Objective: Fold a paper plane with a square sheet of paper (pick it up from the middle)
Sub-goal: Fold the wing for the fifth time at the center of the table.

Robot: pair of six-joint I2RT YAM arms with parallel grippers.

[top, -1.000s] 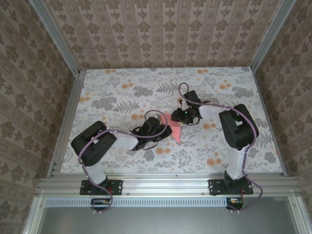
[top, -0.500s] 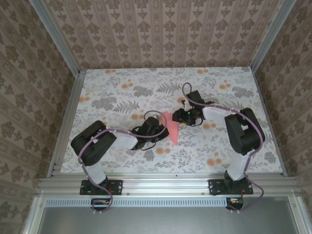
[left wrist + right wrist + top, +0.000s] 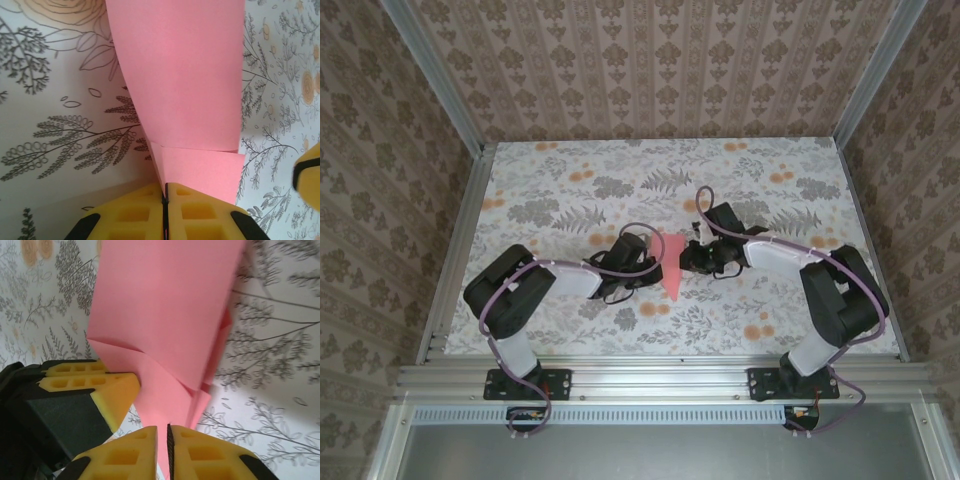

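Note:
The paper plane (image 3: 672, 270) is pink-red folded paper, narrow, with its point toward the near edge, held low by the left gripper at mid-table. My left gripper (image 3: 648, 258) is on its left side and my right gripper (image 3: 693, 258) on its right. In the left wrist view the left gripper (image 3: 165, 192) is shut on a folded edge of the paper plane (image 3: 180, 75). In the right wrist view the right gripper (image 3: 168, 434) has its yellow jaws slightly apart and empty above the paper plane (image 3: 165, 305), with the left gripper's yellow fingers (image 3: 107, 390) just beside it.
The floral tabletop (image 3: 560, 200) stretches out on all sides of the paper. Aluminium frame rails (image 3: 455, 250) and patterned walls bound it left, right and behind. One yellow finger of the right gripper (image 3: 307, 172) shows at the right edge of the left wrist view.
The right gripper has gone from parted to nearly shut above the paper. The paper has narrowed from a wider triangle to a slim upright dart. The right arm has swung higher and further right.

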